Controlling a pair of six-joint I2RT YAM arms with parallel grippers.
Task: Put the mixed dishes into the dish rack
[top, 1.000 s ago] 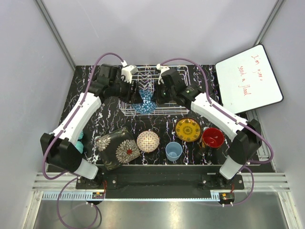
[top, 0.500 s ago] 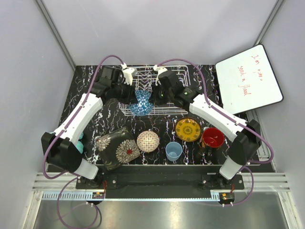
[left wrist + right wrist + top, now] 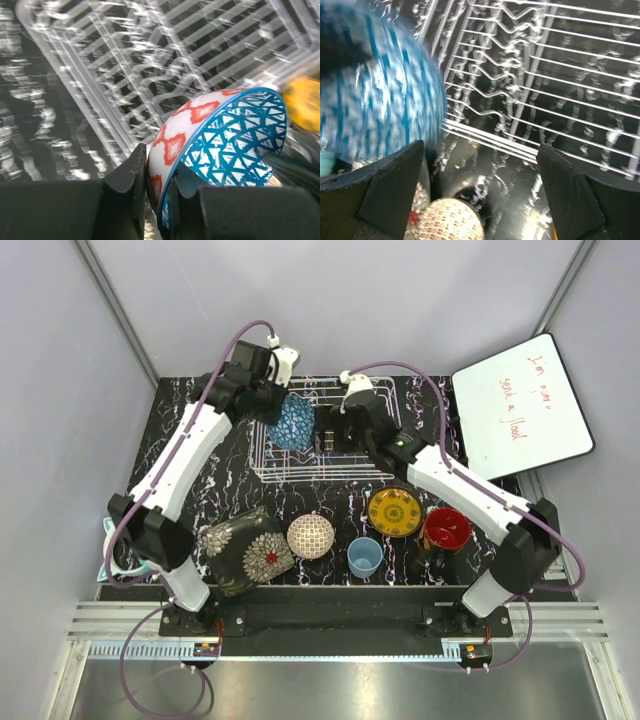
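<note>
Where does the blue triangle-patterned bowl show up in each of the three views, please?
Top external: blue bowl, tipped on edge over the dish rack's left part.
Left wrist: blue bowl centre-right, rim pinched by the left gripper.
Right wrist: blue bowl blurred, upper left.
Shared landmark: the dish rack's wires, behind the bowl in all three.

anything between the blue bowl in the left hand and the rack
Nothing visible. The bowl hangs over bare wires of the rack; the right hand stands open beside it.
</note>
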